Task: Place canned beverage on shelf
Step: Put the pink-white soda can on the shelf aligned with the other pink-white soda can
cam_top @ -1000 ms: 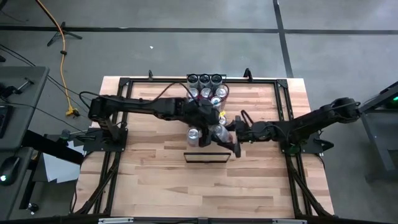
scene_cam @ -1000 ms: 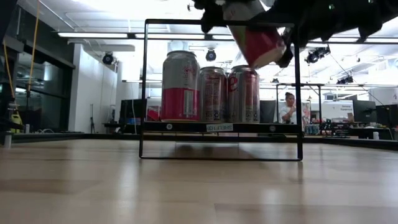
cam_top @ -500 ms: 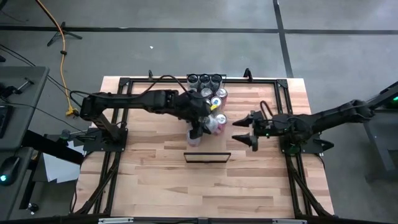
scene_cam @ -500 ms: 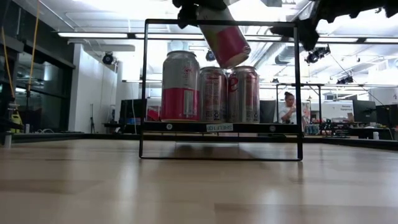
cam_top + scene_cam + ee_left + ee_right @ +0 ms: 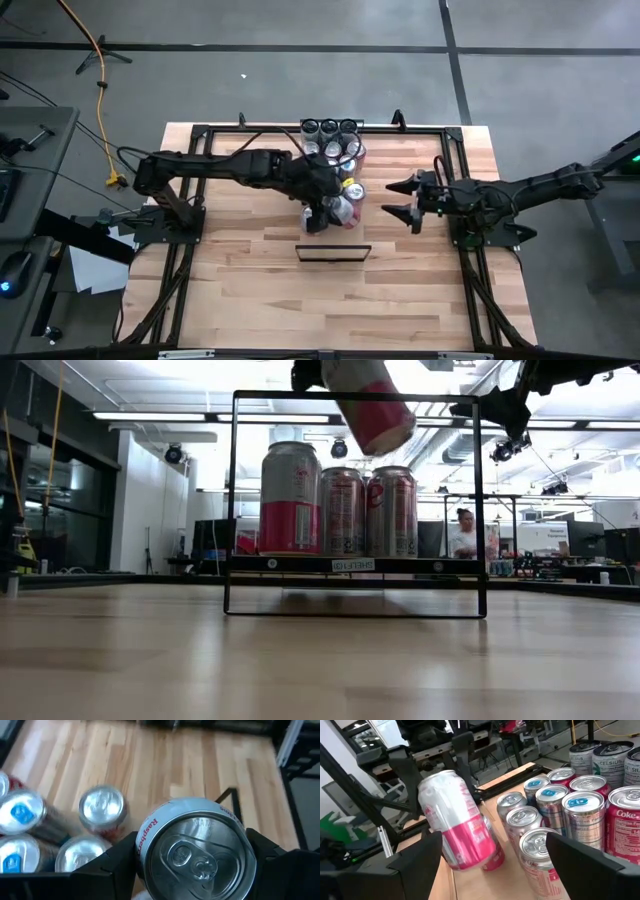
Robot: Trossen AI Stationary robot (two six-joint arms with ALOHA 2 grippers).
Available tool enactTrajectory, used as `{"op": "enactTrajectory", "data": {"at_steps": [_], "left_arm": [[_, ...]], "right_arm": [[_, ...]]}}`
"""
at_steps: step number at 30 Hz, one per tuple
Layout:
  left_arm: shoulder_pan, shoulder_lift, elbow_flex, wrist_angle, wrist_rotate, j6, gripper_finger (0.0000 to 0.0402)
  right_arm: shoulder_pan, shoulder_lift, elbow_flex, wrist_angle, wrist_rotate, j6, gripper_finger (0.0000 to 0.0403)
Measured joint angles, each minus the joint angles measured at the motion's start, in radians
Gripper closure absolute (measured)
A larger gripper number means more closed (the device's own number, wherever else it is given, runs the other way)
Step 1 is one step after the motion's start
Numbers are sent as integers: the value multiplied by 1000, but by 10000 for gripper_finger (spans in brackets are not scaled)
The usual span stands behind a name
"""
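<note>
Two grippers are in play, and only one carries anything. My left gripper (image 5: 330, 205) is clamped around a pink-and-white beverage can (image 5: 346, 208), its fingers (image 5: 107, 865) pressed on either side of the can body, near the lid end. The can hangs tilted in the air over the middle of the tabletop (image 5: 250, 290). My right gripper (image 5: 388, 198) is spread wide and holds nothing; it sits towards the right edge, clear of the can, with its tips pointing at it.

The shelf's front shows as a small black-framed rectangle standing on the tabletop, on the near side of the held can, with cans standing on the shelf behind it. On the far side, a cluster of standing cans (image 5: 338, 150) runs back to three Celsius cans (image 5: 330, 127) at the far edge. One more can (image 5: 313, 220) stands directly beside the left gripper.

From table height, the can's lower end appears to cross the shelf's top bar, but the overhead view puts it beyond the shelf's front. The right wrist camera reads a Coke can (image 5: 625, 815) in the cluster, and the left wrist camera picks up "Raspberry" on the held can. A person (image 5: 463, 532) shows in the room behind.
</note>
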Motion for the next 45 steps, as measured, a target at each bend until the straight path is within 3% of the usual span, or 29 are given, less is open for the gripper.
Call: {"op": "enactTrajectory", "data": {"at_steps": [6,12,16,32,45], "left_arm": [[3,104,163,-177,-3,-16,196],[-1,266,389,-392,-33,63,196],[-1,344,472,-508,-55,102,196],[-9,434,479,-517,-55,209,196],[-21,462,473,-512,-54,207,161]], "right_arm": [[0,11,-1,-17,28,-1,61],[0,20,-1,-35,44,1,61],[0,20,-1,-44,51,3,61],[0,20,-1,-53,87,9,61],[0,20,-1,-71,87,8,61]]}}
